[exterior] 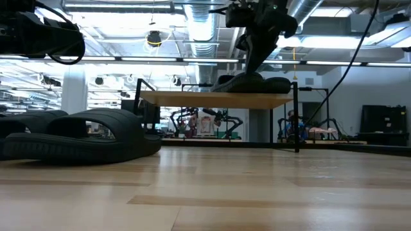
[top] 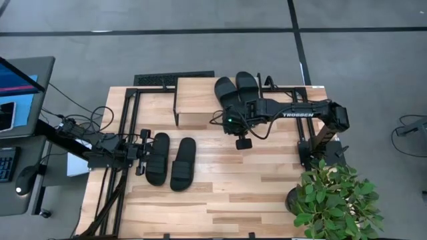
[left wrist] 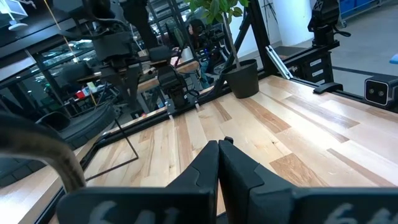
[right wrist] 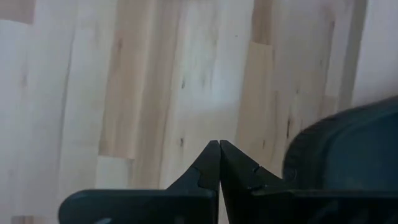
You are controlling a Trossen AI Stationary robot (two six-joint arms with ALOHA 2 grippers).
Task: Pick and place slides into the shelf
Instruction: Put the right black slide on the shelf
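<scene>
From above, I am seeing two slides (top: 236, 87) sitting side by side on the right part of the shelf (top: 193, 100), at the far side of the surface (top: 220, 193). The other two slides (top: 171, 160) are lying on the surface, left of centre and nearer to me. The right gripper (top: 230, 115) is hanging at the near edge of the shelved pair. The left gripper (top: 142, 153) is waiting just left of the loose pair. I judge the job half done; the next move is calling for a grasp on one loose slide, probably by its strap. White lettering on the right arm is reading "TROSSEN".

From table height, the loose pair (exterior: 77, 135) is filling the left foreground, and the shelved pair (exterior: 253, 83) is resting on the shelf top (exterior: 218, 99) with the right arm coming down onto it. No writing is legible here.

Through the left wrist camera, the jaws of the left gripper (left wrist: 218, 146) are closed, tips meeting, holding nothing. A potted plant (left wrist: 239, 68) is standing at the surface's far edge.

Through the right wrist camera, the jaws of the right gripper (right wrist: 219, 148) are pressed together and empty, with a slide (right wrist: 348, 155) just beside them.
</scene>
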